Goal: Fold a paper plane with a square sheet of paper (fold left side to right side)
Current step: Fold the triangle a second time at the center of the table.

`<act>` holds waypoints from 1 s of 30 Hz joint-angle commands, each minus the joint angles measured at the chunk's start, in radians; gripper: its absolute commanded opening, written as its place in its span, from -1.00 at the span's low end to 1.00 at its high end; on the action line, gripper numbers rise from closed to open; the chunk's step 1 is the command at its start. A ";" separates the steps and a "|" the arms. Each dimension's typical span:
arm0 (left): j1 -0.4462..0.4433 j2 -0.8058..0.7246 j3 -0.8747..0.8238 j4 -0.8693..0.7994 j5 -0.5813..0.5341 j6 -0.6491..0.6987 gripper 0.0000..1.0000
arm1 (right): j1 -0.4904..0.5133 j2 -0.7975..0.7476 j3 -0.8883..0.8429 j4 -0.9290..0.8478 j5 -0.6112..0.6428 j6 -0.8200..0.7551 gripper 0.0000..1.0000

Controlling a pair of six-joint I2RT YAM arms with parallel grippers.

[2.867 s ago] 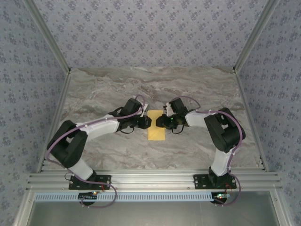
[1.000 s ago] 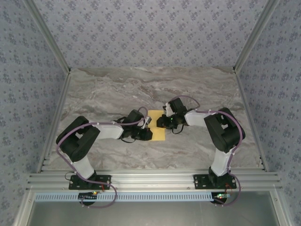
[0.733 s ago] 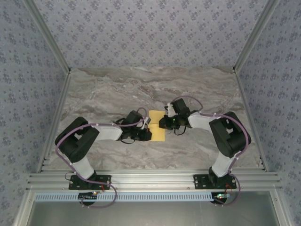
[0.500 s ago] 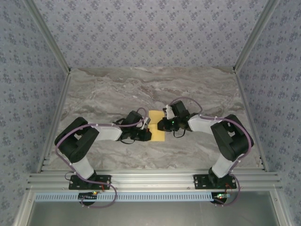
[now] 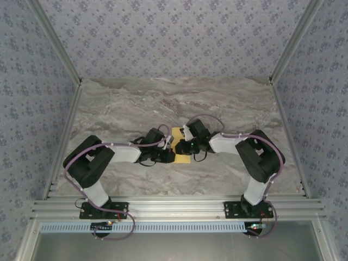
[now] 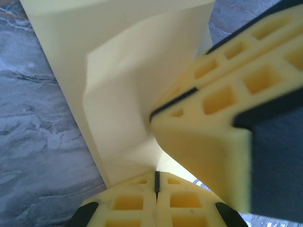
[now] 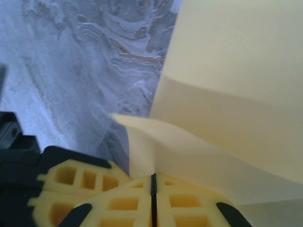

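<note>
Soft, even light is falling from above in the top view, leaving only faint, short shadows beside the arms [image 5: 122, 149] on the marble worktop [image 5: 119, 103], with no glare. In the left wrist view the square sheet of paper [image 6: 118, 56] is washing out to pale cream, its raised flap is shading the layer beneath, and the right gripper [image 6: 152, 116], close to the lens, is blurring slightly. The left gripper [image 6: 156, 182] is looking soft too. In the right wrist view the sheet is showing warmer yellow and its lifted edge is casting a dark shadow on the worktop
</note>
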State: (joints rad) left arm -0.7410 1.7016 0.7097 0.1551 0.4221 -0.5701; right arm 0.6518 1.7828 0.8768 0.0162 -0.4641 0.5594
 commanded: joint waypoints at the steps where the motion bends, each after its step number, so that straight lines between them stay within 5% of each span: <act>1: -0.007 0.003 -0.028 -0.067 -0.025 0.000 -0.95 | 0.008 0.037 0.031 -0.087 0.059 -0.016 -0.85; 13: -0.006 0.005 -0.036 -0.062 -0.023 -0.007 -0.95 | -0.038 0.038 0.029 -0.169 0.113 -0.078 -0.84; 30: -0.007 0.012 -0.041 -0.047 -0.018 -0.010 -0.95 | -0.243 0.029 -0.012 -0.108 0.014 -0.179 -0.83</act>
State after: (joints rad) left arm -0.7422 1.7016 0.6983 0.1856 0.4217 -0.5774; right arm 0.4583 1.7935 0.8814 -0.0570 -0.5110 0.4236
